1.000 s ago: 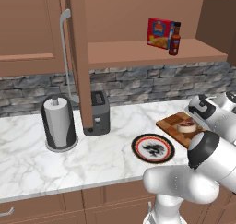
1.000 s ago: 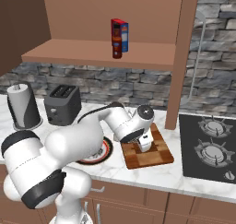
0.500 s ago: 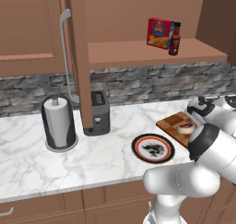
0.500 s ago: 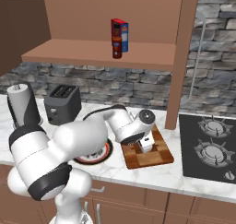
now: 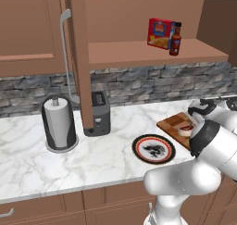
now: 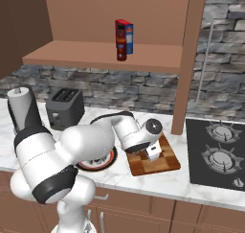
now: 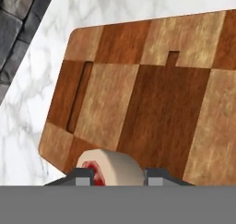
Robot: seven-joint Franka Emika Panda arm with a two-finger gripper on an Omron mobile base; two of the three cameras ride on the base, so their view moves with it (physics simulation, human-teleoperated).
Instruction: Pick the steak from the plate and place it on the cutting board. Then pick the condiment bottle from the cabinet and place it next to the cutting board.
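Even, bright rendered light, no glare. Soft shadows under the cabinet [image 5: 139, 53] shelf and beside the toaster [image 5: 100, 113]. Base views sharp; close-up cutting board [image 7: 152, 94] slightly soft, pixelated.

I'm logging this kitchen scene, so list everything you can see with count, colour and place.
steak: one, red with cream rim, between the fingers over the cutting board
cutting board: one, checkered brown, counter
plate: one, dark rim, white centre, beside board
condiment bottle: one, dark red, cabinet shelf
box: one, red and yellow, beside bottle
toaster: one, dark grey, counter
paper towel roll: one, white, counter
stove: one, black
fingers: two, dark, shut on steak
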